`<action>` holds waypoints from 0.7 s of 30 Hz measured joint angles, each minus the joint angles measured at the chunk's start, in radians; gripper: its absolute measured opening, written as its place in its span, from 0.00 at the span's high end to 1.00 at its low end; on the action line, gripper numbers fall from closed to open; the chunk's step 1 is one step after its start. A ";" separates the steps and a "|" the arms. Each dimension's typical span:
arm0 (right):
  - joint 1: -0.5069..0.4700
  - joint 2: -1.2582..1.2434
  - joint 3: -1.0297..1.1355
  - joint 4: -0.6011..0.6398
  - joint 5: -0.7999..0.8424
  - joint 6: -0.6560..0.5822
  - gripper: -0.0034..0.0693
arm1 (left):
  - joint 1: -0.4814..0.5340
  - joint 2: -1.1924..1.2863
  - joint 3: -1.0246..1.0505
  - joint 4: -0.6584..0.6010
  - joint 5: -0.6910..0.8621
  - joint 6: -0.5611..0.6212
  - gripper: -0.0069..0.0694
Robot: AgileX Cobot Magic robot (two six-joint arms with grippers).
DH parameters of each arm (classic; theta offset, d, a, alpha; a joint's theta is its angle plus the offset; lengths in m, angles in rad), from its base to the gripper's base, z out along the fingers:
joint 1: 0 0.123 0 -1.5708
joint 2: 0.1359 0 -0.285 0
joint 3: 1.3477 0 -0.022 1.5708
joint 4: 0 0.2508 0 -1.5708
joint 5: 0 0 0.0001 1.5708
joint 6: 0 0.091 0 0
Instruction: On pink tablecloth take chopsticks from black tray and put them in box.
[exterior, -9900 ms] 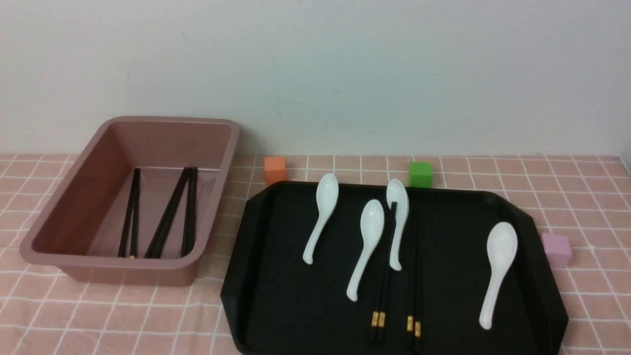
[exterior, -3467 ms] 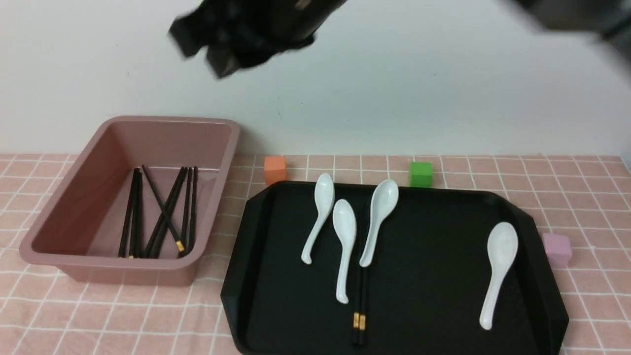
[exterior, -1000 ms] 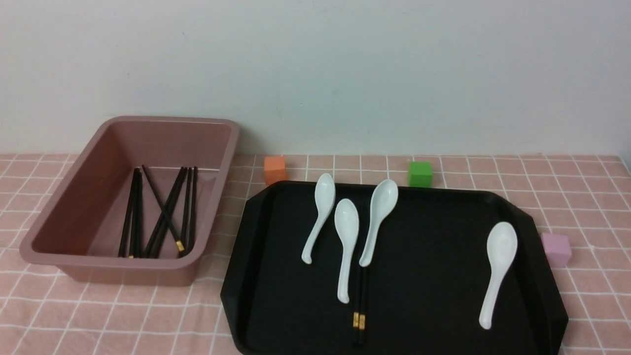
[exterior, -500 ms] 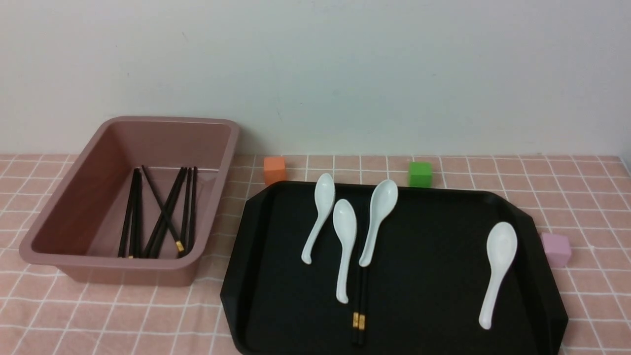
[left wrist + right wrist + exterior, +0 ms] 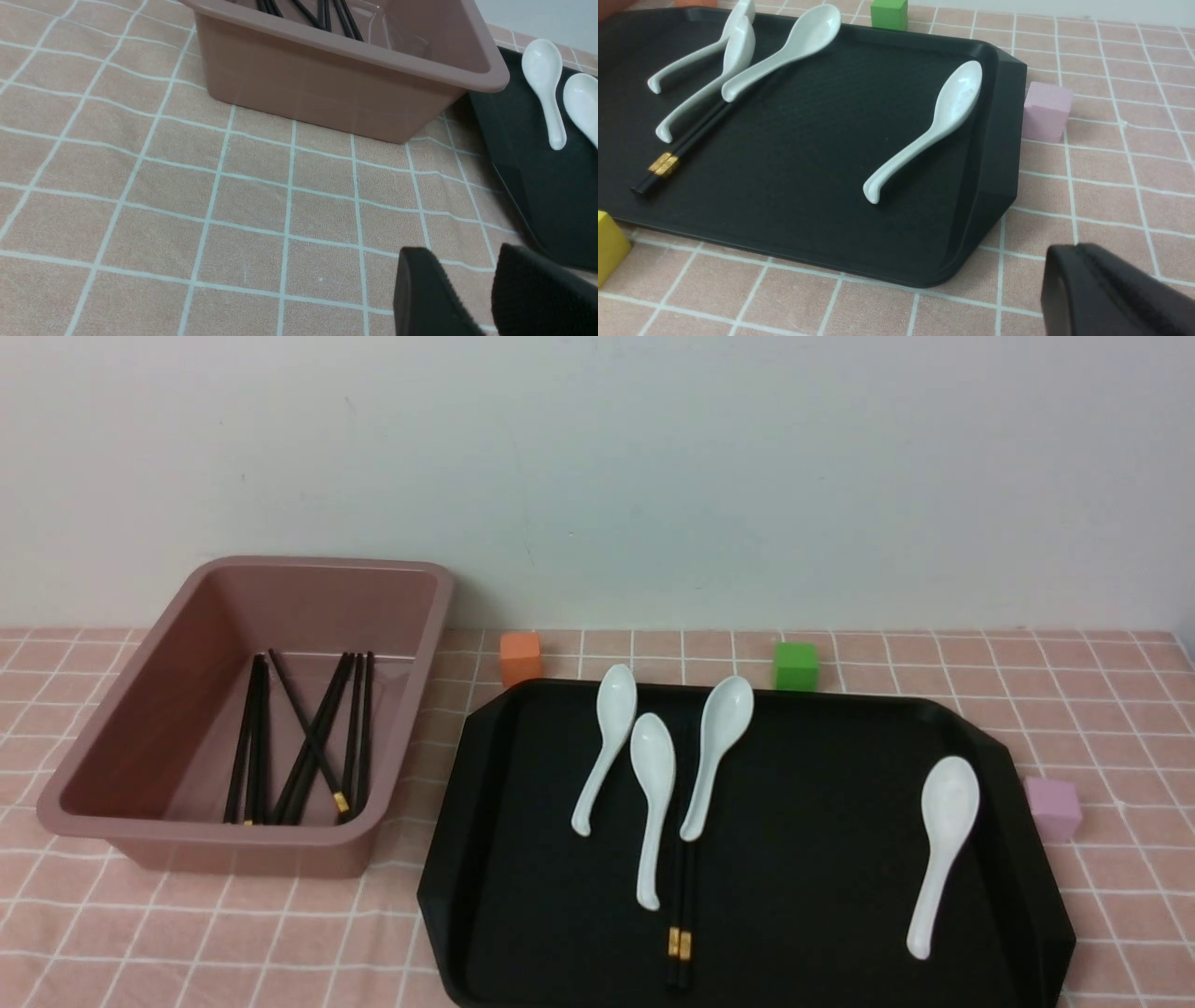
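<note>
Pale wall behind, a table covered by the pink tablecloth (image 5: pixel 233 933) in front. One last pair of chopsticks (image 5: pixel 680 915) lies on the black tray (image 5: pixel 822 896), gold bands toward the robot, far ends tucked under two white spoons (image 5: pixel 653 803). Ten seconds ago two pairs lay there; now one, and the box (image 5: pixel 140 821) to the left holds more sticks than before, one crossed diagonally over the others. By my judgement the task is nearly done, one pair remaining. Four spoons share the tray, two of them shifted since that earlier view. Both arms have pulled back out of the front view. The left hand (image 5: pixel 472 289) hovers over bare cloth near the box, fingers slightly apart and empty. The right hand (image 5: pixel 1106 289) sits beside the tray's corner, fingers pressed together, empty.
</note>
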State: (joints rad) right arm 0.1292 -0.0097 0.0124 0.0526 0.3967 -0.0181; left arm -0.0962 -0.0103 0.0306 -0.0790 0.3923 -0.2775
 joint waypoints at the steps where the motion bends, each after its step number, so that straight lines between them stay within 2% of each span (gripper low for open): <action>1: 0.000 0.000 0.000 0.000 0.000 0.000 0.93 | 0.000 0.000 0.000 0.000 0.000 0.000 0.60; 21: 0.000 0.000 0.000 0.004 -0.001 0.000 0.89 | 0.000 0.000 0.000 0.000 0.000 0.000 0.60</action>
State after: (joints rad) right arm 0.1292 -0.0097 0.0124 0.0561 0.3958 -0.0181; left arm -0.0962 -0.0103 0.0306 -0.0790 0.3923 -0.2775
